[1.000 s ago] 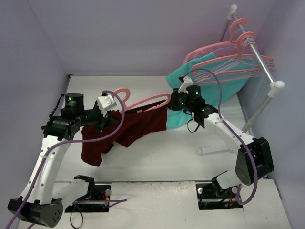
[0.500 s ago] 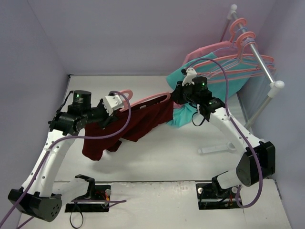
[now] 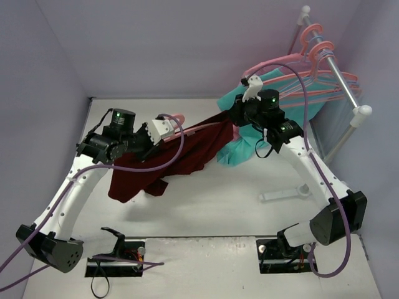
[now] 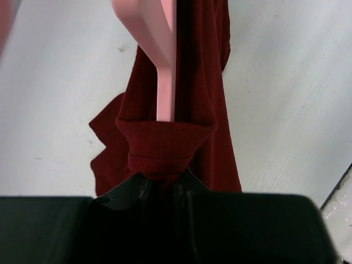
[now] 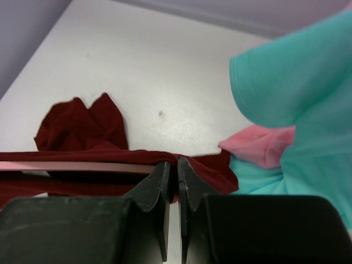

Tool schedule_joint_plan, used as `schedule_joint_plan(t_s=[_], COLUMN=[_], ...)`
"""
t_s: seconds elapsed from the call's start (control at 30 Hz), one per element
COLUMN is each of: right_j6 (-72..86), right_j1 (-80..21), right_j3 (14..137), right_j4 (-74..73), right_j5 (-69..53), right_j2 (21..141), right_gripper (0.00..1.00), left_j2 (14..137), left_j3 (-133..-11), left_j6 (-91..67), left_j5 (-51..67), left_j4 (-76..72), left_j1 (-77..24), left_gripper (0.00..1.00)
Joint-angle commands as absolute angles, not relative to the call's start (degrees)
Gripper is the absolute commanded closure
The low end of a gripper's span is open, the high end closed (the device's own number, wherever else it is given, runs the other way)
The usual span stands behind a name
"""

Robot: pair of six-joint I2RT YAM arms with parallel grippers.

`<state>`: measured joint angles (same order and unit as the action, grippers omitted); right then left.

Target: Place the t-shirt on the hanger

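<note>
The maroon t-shirt [image 3: 187,156] hangs in the air between my two arms, draped over the salmon-pink hanger [image 3: 177,118]. Its lower part droops at the left toward the table. In the left wrist view the hanger's neck [image 4: 165,66] runs into the ribbed collar [image 4: 165,146]. My left gripper [image 4: 165,179] is shut on that collar. My right gripper [image 5: 177,165] is shut on the shirt's edge [image 5: 209,165], right beside the hanger's arm [image 5: 82,166]. From above, the left gripper [image 3: 169,136] is at the hook end and the right gripper [image 3: 232,119] at the shirt's far shoulder.
A clothes rack [image 3: 340,75] stands at the right with several pink hangers [image 3: 315,43]. A teal garment [image 3: 237,152] and a pink one [image 5: 264,148] hang from it, just behind my right gripper. The rack's white foot [image 3: 283,195] lies on the table.
The right arm has lifted its end of the t-shirt, and both arms have carried the t-shirt and hanger slightly to the right. Both grips have stayed shut.
</note>
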<state>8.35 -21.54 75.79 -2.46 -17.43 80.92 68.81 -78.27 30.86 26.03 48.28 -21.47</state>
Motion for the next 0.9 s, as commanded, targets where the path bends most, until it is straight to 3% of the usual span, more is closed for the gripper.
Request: schedule_joint_plan(t_s=[0.0,0.23,0.37,0.87], right_j6=[4.4,-2.7,-7.0,-5.4], right_j1=[-25.1,-37.4,-44.8,-45.8], right_j3=[84.1,101.3,105.7,87.2], right_j4=[1.7,1.6,1.7,1.8], right_j5=[-12.7,-13.5,-7.8,-6.4], right_j2=[77.3,82.6,84.8,80.5], right_gripper=[1.00,1.00,1.00,0.98], left_j2=[69.3,72.5,72.8,59.8], left_j3=[-86.8,-104.7,-108.8,-78.6], left_j6=[31.3,31.8,30.5,23.2], left_j5=[22.7,24.8,21.5,30.8], left_j4=[51.4,51.5,51.3,29.9], left_j1=[-21.7,-22.1,-22.2,-21.6], left_gripper=[1.00,1.00,1.00,1.00])
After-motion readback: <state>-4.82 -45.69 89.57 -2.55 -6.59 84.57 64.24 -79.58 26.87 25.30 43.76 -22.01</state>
